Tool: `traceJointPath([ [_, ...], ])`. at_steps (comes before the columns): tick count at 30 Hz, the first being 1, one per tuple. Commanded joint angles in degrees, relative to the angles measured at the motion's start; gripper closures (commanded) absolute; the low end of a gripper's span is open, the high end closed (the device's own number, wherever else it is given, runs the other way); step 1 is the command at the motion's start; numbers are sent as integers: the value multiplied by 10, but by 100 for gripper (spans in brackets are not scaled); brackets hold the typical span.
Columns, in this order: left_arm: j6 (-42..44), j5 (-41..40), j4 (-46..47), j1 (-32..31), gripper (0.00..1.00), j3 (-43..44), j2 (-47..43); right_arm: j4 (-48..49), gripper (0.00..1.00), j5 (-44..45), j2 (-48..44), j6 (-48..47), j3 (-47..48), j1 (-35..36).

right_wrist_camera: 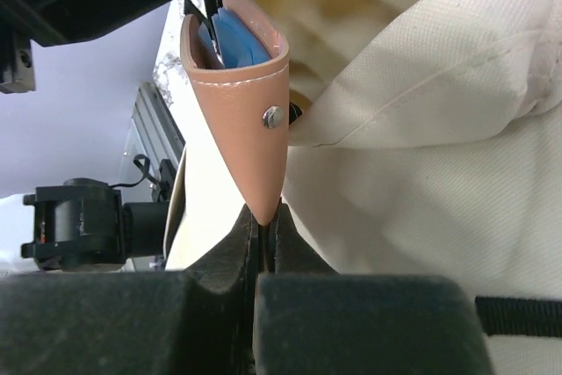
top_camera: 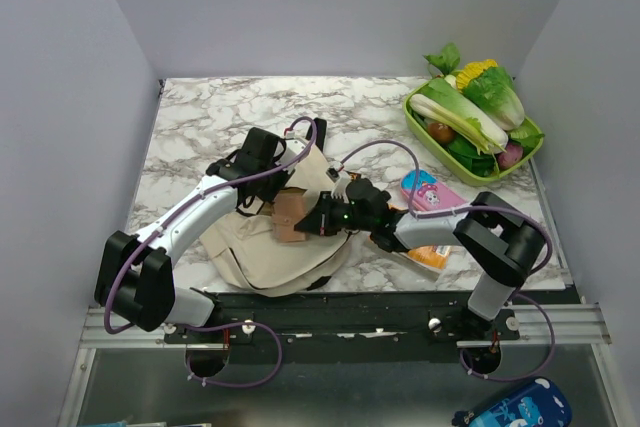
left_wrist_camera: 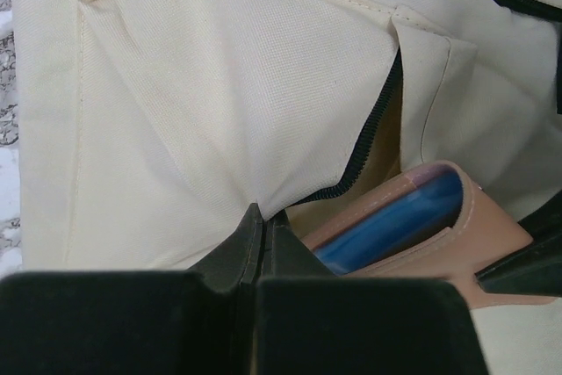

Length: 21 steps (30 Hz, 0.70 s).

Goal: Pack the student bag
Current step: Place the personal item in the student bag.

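The student bag [top_camera: 262,249], cream fabric with a black zipper, lies on the marble table between the two arms. My left gripper [left_wrist_camera: 263,217] is shut on the bag's fabric [left_wrist_camera: 219,103] at the edge of the zipper opening and holds it up. A tan leather pouch [right_wrist_camera: 244,120] with something blue inside sticks out of that opening. My right gripper [right_wrist_camera: 264,217] is shut on the pouch's narrow end. In the top view the right gripper [top_camera: 318,219] meets the pouch [top_camera: 290,215] over the bag, with the left gripper [top_camera: 262,187] just behind. The bag's inside is mostly hidden.
A green basket [top_camera: 410,112] of toy vegetables stands at the back right. A pink-and-blue book [top_camera: 432,192] and an orange item [top_camera: 430,257] lie right of the bag, beside the right arm. A blue case [top_camera: 515,409] lies below the table's front edge.
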Motion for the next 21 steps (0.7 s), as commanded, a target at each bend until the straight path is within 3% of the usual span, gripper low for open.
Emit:
traceJointPath([
  [1, -8, 26, 2, -1, 100, 19, -16, -82, 99, 26, -28, 13, 5, 3],
  [4, -10, 33, 2, -1, 100, 20, -18, -128, 99, 17, -10, 40, 29, 4],
  [8, -9, 37, -3, -2, 100, 24, -23, -262, 99, -31, 40, 57, 109, 3],
  [21, 6, 91, -22, -4, 100, 15, -59, -420, 99, -28, 57, 55, 228, 0],
])
